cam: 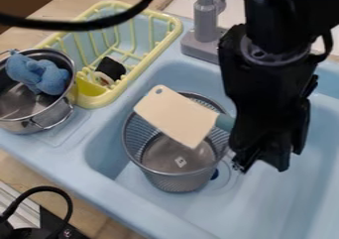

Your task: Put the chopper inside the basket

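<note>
Counter: shows light wood [96,218] along the lower left, with a black cable [66,198] curling over that corner.
Sink: stretches pale blue [63,156] across the middle and right, with a grey faucet [205,17] rising at the back edge.
Pot: sits metallic and round [23,124] at the left, beside the rack, with a lumpy blue soft thing [49,77] partly inside, over the rim.
Dish rack: stands yellow [99,101] at the upper left, with a small black-and-white item [111,68] inside.
Basket: stands in the basin, made of metal mesh [175,182], round, open at the top.
Chopper: lies tilted above the basket's opening [175,114], pale blade toward the upper left, holed corner beyond the rim, greenish handle running right and out of sight behind the gripper; not down inside the basket. Cannot tell whether resting on the rim or held just above.
Gripper: hangs black [262,159] over the basin, just right of the basket in the view, overlapping the handle's end. Cannot tell whether spread, pressed together or pinching the handle.
</note>
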You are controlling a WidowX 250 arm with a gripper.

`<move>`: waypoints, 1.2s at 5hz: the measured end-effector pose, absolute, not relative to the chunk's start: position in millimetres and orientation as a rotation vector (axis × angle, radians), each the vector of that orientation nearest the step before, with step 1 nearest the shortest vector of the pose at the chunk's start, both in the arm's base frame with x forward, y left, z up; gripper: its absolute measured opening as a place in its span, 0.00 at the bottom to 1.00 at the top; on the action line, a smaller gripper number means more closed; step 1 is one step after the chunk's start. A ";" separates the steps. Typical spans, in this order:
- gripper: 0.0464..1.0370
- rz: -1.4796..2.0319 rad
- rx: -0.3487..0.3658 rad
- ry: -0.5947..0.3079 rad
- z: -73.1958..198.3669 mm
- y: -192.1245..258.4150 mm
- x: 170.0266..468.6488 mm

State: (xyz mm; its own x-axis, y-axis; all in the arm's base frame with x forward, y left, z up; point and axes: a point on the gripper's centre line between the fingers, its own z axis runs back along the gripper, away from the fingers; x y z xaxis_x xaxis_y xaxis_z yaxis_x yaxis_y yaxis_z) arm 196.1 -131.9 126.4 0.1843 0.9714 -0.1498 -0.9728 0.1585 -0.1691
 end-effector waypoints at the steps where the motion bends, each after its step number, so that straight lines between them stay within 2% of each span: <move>1: 0.46 1.371 -0.246 0.009 123.9 -132.6 197.2; 2: 0.76 1.374 -0.242 0.010 121.9 -131.3 199.1; 3: 0.96 1.392 -0.240 0.009 122.7 -126.0 201.0; 4: 0.96 1.410 -0.251 -0.009 130.2 -120.3 200.5; 5: 0.96 1.443 -0.215 -0.031 137.5 -107.3 205.7; 6: 0.96 1.473 -0.227 -0.037 146.3 -102.7 212.0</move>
State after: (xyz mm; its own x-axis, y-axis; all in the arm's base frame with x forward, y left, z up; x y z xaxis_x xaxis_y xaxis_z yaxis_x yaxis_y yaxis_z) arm 212.0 -102.7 146.3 0.1012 0.9883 -0.1138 -0.9814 0.0805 -0.1743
